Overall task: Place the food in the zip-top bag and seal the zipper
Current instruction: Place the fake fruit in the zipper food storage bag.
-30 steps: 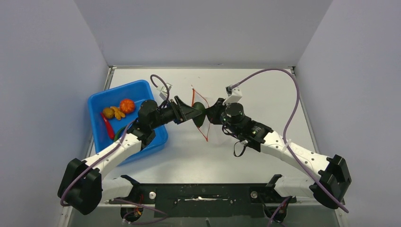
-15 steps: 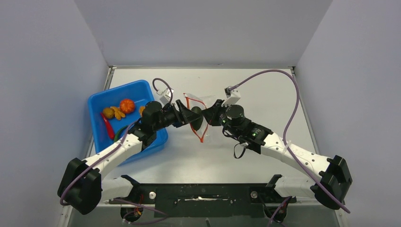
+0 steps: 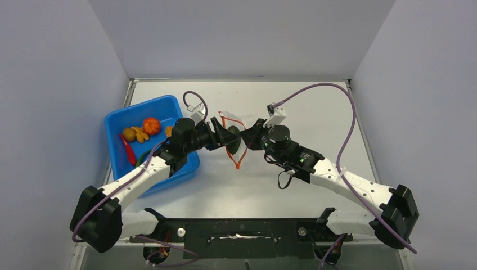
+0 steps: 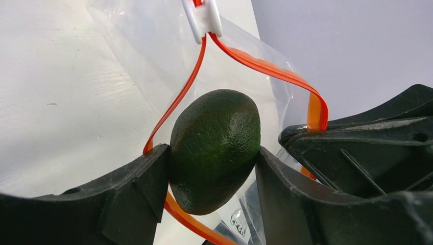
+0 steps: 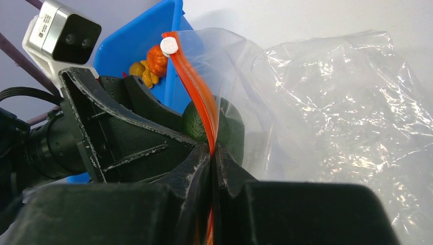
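Note:
My left gripper [image 4: 212, 159] is shut on the dark green oval piece [image 4: 214, 145] of food and holds it in the open mouth of the clear zip-top bag [image 5: 337, 102]. The red-orange zipper [image 4: 265, 66] loops around the piece, with a white slider [image 4: 202, 18] at its far end. My right gripper [image 5: 212, 153] is shut on one zipper strip [image 5: 196, 92] and holds the bag up. In the top view both grippers meet mid-table, left gripper [image 3: 229, 139] facing right gripper [image 3: 248, 140], with the green piece [image 3: 234, 148] between them.
A blue tray [image 3: 115, 121] stands left of the bag, under my left arm. It holds an orange round fruit [image 3: 150, 125], yellow-brown lumps [image 3: 130, 134] and a slim red chili [image 3: 128, 151]. Grey walls close the table's back and sides.
The bag's mouth is still an open loop. My left gripper has carried the green piece slightly nearer and into that mouth. The right gripper has barely moved.

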